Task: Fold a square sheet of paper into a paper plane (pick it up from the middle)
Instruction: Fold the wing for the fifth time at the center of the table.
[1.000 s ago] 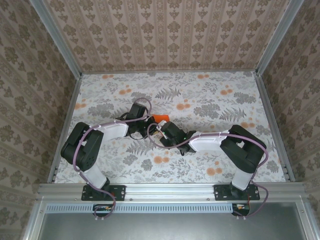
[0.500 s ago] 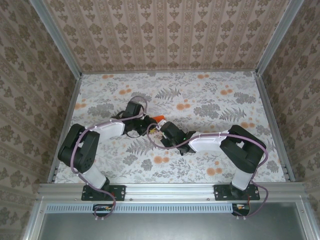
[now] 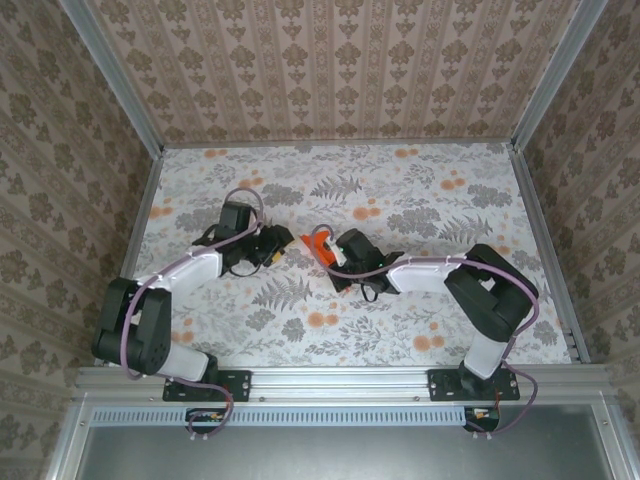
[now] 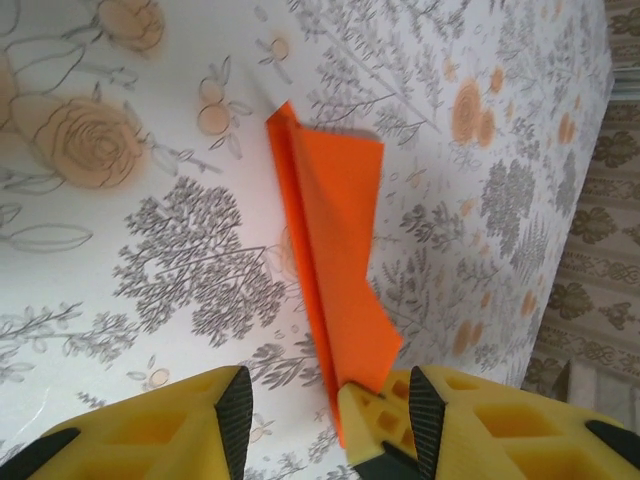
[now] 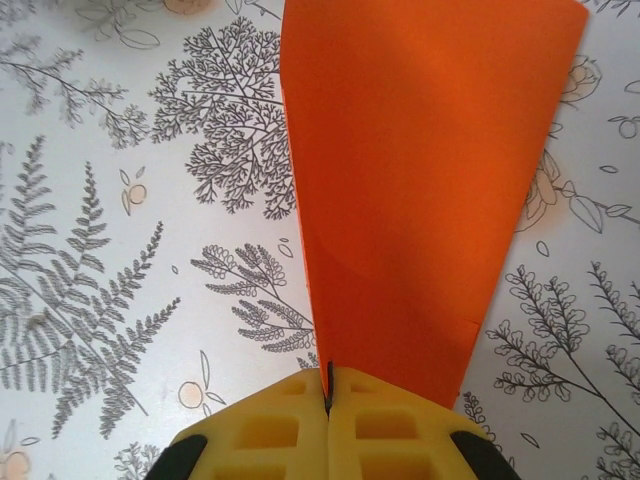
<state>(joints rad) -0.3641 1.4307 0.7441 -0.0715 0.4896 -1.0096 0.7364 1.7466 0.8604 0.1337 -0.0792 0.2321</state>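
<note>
– Right tool [image 5: 328,385] is pressed fully shut on the near end of the paper [image 5: 420,180]. The folded strip runs straight away from it, above the worktop [image 3: 430,200].
– And the left tool [image 4: 328,408]?
– Spread wide, with nothing in it. The paper lies just ahead, between the two tools, and its long axis points away from the left fingers [image 4: 235,400] too.
– Which arm is nearer?
– The right one has it. I think the left must approach along the crease.

Paper plane [image 3: 317,242] [image 4: 335,250] [image 5: 420,180]: vivid orange, thin, folded narrow with lengthwise crease, pointed tip; near desk centre, one end pinched in closed jaws of right gripper [image 5: 328,388]
</note>
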